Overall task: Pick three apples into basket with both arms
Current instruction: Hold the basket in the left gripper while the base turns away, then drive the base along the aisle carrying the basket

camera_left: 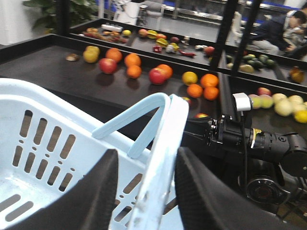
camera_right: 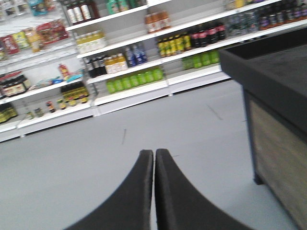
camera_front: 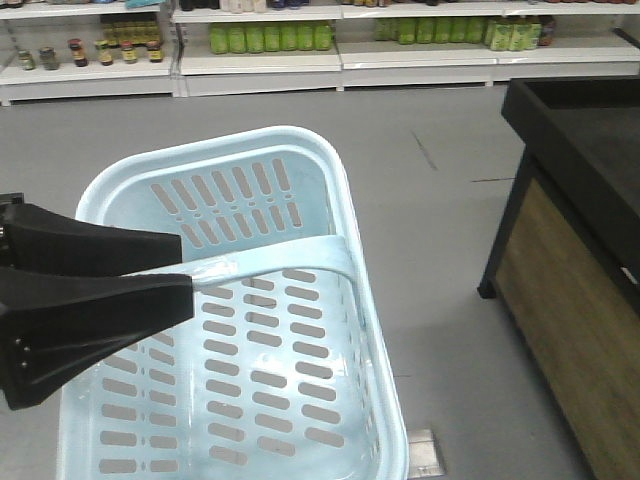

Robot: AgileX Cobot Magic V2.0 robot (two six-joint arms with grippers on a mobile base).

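Observation:
The pale blue basket (camera_front: pixel 262 134) fills the front view, with nothing in it. Its flat handle (camera_front: pixel 290 256) rises to my left gripper (camera_front: pixel 186 272). In the left wrist view the fingers of the left gripper (camera_left: pixel 145 151) stand apart around the handle (camera_left: pixel 169 125). The band lies against the right finger, with a gap to the other. Red apples (camera_left: pixel 108 65) (camera_left: pixel 157 75) lie among oranges (camera_left: pixel 132 60) on the black table (camera_left: pixel 43 64) beyond the basket (camera_left: pixel 72 120). My right arm (camera_left: pixel 249 139) reaches in below that table. The right gripper (camera_right: pixel 154 152) is shut and empty over the grey floor.
A black display table with a wood side panel (camera_front: pixel 575 130) (camera_right: pixel 273 67) stands at the right. Store shelves with bottles and jars (camera_front: pixel 270 38) (camera_right: pixel 129 81) line the far wall. More fruit (camera_left: pixel 283 105) lies further along the table, and a seated person (camera_left: pixel 283 24) is behind it.

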